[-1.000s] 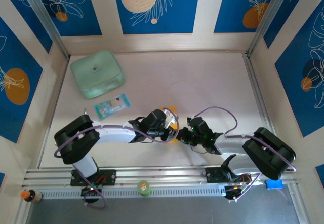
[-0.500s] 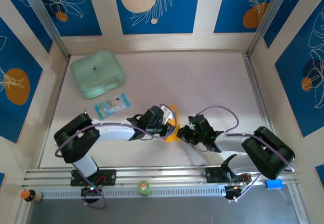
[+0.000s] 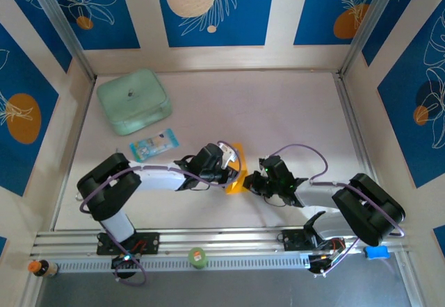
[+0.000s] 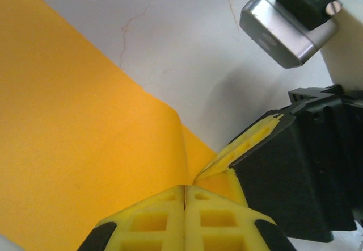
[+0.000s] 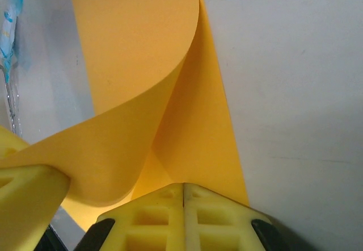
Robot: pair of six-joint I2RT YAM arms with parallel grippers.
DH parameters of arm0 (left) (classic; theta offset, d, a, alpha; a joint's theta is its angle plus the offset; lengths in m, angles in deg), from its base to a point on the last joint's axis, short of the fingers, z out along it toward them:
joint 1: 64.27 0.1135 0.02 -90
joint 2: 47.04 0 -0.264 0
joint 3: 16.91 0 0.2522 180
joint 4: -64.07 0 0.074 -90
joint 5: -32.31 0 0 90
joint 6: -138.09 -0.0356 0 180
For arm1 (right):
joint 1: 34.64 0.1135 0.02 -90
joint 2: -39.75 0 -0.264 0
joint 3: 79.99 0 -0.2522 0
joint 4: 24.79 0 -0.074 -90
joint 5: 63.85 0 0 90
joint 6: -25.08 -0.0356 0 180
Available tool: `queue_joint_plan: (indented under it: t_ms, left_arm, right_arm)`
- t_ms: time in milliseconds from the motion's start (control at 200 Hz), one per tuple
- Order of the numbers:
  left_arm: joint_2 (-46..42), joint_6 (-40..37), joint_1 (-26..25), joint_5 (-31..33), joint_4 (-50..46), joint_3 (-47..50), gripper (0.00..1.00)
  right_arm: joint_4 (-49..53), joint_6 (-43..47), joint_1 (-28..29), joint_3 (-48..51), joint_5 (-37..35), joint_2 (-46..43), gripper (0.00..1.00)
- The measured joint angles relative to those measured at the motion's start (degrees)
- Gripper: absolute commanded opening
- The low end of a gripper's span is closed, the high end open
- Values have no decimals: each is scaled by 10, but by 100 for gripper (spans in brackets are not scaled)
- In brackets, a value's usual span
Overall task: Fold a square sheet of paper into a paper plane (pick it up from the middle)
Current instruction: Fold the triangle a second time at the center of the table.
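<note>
Top external view: the square sheet of paper is at the near-centre of the table, between the two wrist heads and partly covered by them. The left gripper reaches it from the left and the right gripper from the right, the two heads nearly touching over the sheet. A small blue-and-white packet lies to the left of the sheet, apart from it, and a mint-green rounded box sits farther back at the left of the table. Left wrist view: the left gripper has its yellow fingers pressed together along a single seam with no gap, pinching the near edge of the sheet. The paper rises in a soft curl into that seam, while the rest spreads flat over the table to the left. The right gripper stands just beside it on the right, one yellow finger angled onto the same edge of the sheet. Right wrist view: the right gripper is likewise closed tight, seam to seam, clamping the sheet at its near edge. From there one layer runs flat away from the fingers, and a second layer curves up and over to the left, ending at a yellow finger of the left gripper. The packet shows at the left border, beyond the paper.
</note>
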Motion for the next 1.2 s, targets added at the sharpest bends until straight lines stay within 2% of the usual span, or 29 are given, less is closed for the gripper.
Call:
queue_joint_plan:
  t_ms: [1200]
  left_arm:
    - [31, -39, 1, 83, -42, -8, 4]
  right_arm:
    - [26, 8, -5, -1, 2, -14, 0]
